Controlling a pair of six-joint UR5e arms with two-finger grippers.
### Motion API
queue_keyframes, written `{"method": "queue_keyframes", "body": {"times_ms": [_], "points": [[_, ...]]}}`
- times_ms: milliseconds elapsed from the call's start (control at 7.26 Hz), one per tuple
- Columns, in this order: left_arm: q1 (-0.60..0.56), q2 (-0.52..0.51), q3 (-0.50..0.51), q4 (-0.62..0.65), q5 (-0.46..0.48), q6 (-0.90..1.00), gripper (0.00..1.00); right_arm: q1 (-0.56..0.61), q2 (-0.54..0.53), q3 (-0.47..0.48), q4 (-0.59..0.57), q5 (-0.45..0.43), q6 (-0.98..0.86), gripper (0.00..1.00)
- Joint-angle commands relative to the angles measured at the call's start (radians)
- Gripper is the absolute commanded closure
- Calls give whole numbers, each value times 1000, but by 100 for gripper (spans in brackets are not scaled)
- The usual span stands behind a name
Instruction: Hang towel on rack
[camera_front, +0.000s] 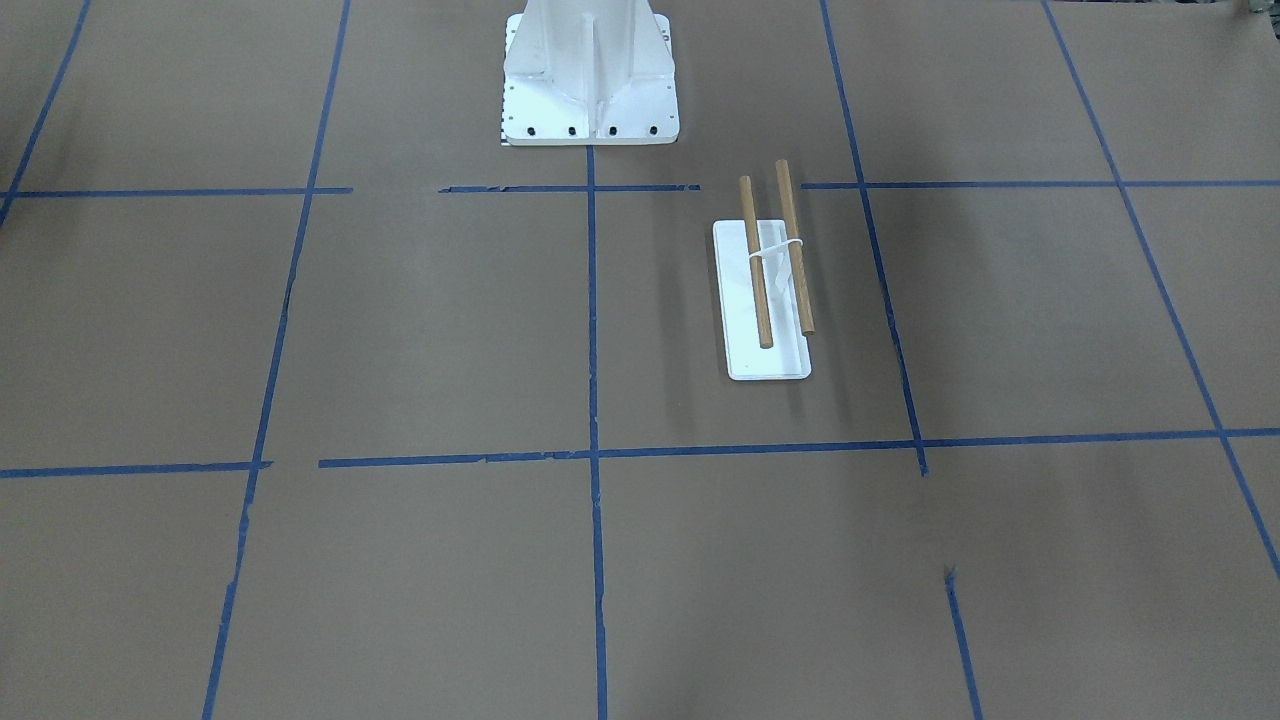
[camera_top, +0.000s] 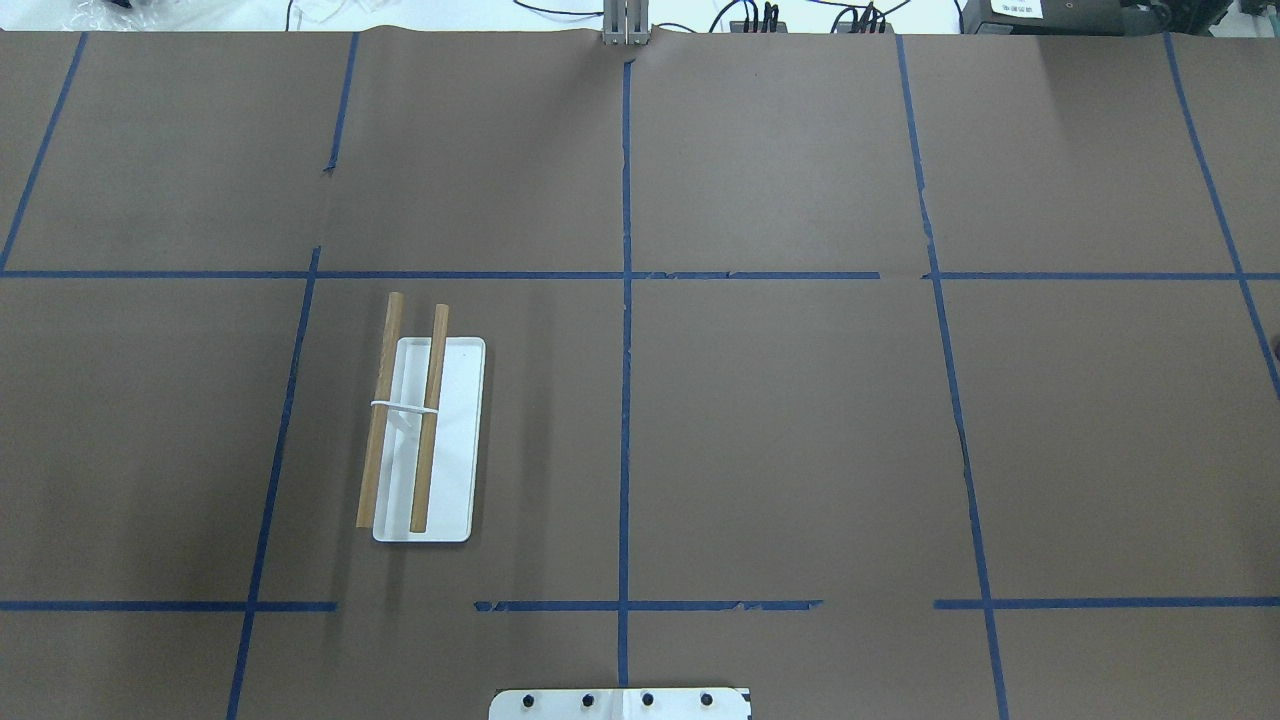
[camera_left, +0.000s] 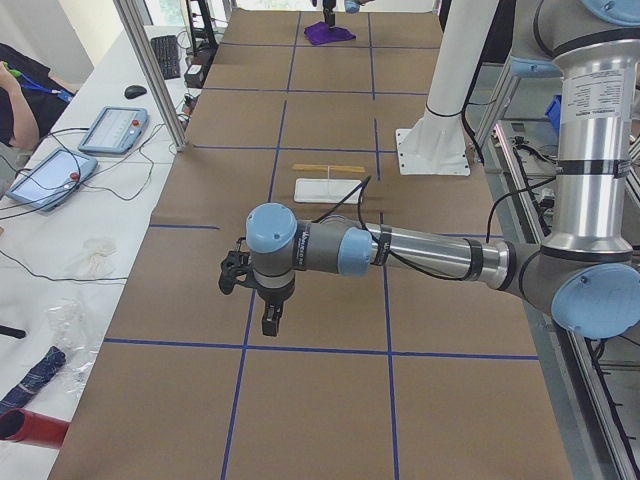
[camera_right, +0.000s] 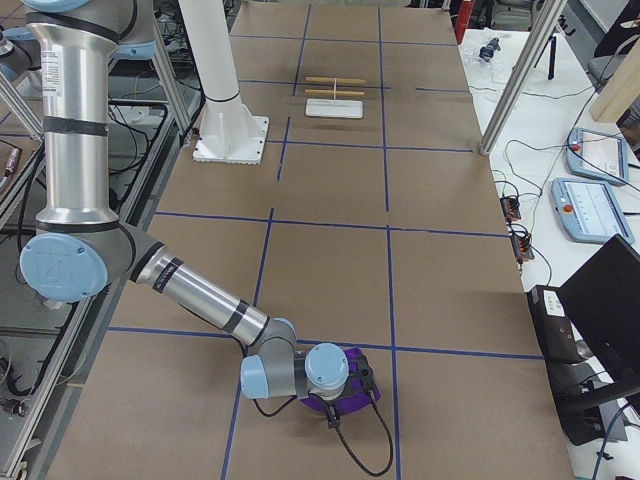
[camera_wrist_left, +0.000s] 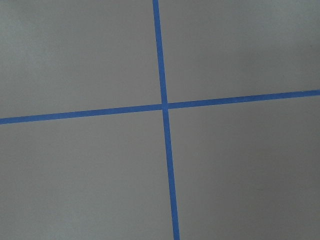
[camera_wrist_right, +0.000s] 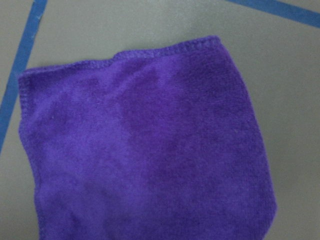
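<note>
Soft, light and limp, the purple towel (camera_wrist_right: 145, 150) lies flat on the desk (camera_right: 450, 300) under the right gripper (camera_right: 340, 392), well apart from the rack (camera_top: 428, 430), and is best pinched at a hemmed edge, though I cannot tell whether either arm's fingers are open.

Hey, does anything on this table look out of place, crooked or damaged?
Nothing serious. The rack stands upright and looks intact, and the towel lies flat, far from it. Only the blue tape grid looks ragged, with gaps and frayed edges in places.
</note>
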Motion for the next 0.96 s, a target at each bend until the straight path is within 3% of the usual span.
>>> {"method": "queue_keyframes", "body": {"times_ms": [0,138,551,826], "points": [[-8,-1,-3,-1,0,0,0,-1,1,-4,-1,6,0,54],[-14,-1,-7,-1,0,0,0,-1,3,-1,0,3,-7,100],[-23,-1,-9,-2,0,0,0,-1,6,15,2,0,-14,100],[-28,-2,-9,-2,0,0,0,2,4,97,5,15,-12,100]]}}
